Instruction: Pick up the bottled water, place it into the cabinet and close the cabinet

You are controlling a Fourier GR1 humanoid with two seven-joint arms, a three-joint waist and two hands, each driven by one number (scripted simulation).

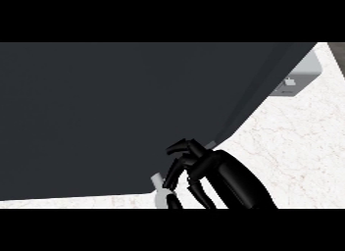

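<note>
The right hand (222,179) sits near the view's lower edge, fingers curled against the near right corner of the dark cabinet door (117,117), beside what may be its pale handle (160,192). The bottled water isn't visible. White marble counter (298,147) stretches right

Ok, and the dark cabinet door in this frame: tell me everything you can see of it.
The cabinet door is a large flat panel, plain dark grey with a matte look, filling most of the head view from the left. Its right edge slants down toward the middle, over the white marbled counter. A pale handle shows at its lower corner. A black hand sits at that corner with fingers curled beside the handle. What lies behind the door cannot be told.
</note>
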